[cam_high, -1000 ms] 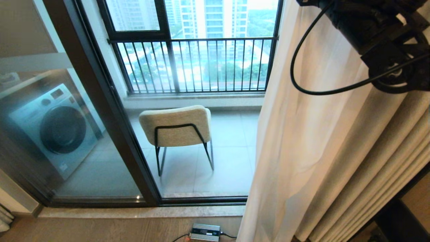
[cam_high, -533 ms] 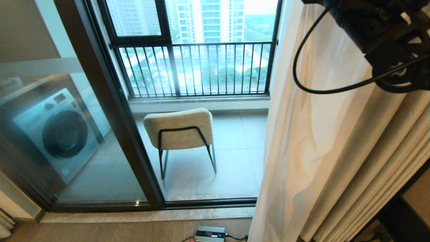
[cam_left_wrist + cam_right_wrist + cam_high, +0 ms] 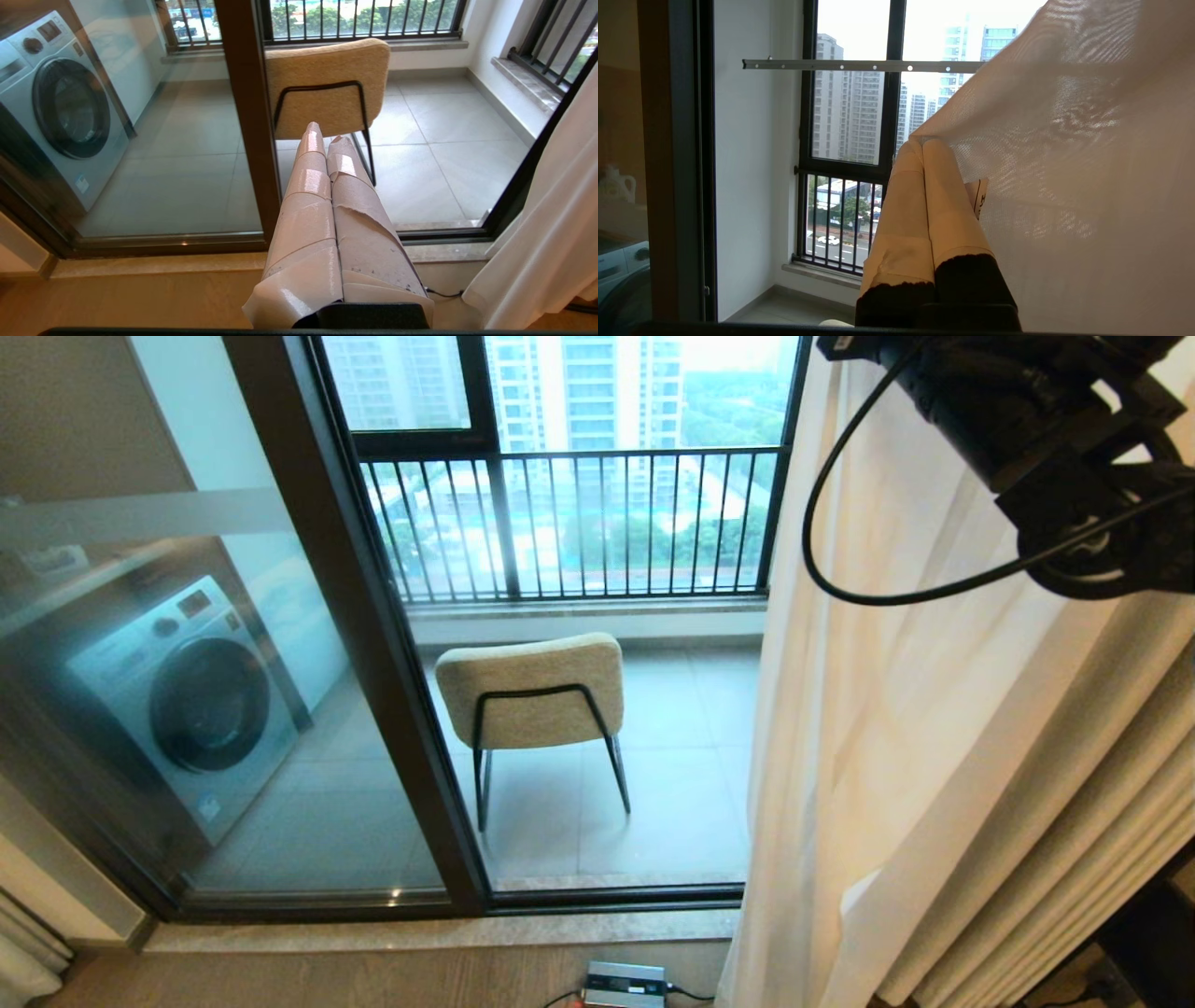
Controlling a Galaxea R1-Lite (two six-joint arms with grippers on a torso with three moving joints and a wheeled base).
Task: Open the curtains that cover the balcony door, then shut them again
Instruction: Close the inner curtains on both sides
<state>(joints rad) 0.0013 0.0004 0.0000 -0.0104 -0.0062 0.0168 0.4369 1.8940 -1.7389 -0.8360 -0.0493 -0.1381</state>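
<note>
The curtains [image 3: 934, 709] hang bunched at the right, a sheer white panel in front of thick cream drapes [image 3: 1102, 784]. The balcony door [image 3: 373, 663], dark-framed glass with a frosted band, stands uncovered on the left. My right arm [image 3: 1046, 429] is raised at the top right. In the right wrist view, my right gripper [image 3: 920, 142] is shut, its taped tips pinching the edge of the sheer panel [image 3: 1064, 140], which fans out taut from them. The left gripper [image 3: 327, 135] hangs low, shut and empty, pointing toward the door frame [image 3: 247, 116].
Behind the glass a beige chair [image 3: 532, 691] stands on the balcony tiles, with a washing machine [image 3: 187, 700] to the left. The barred outer window [image 3: 579, 523] is beyond. A small power box with cables [image 3: 624, 985] lies on the floor by the stone sill [image 3: 420, 929].
The whole head view has shifted right, so the camera has moved. The door frame, chair and curtain edge sit further right in the picture. The right arm stays at the top right of the picture.
</note>
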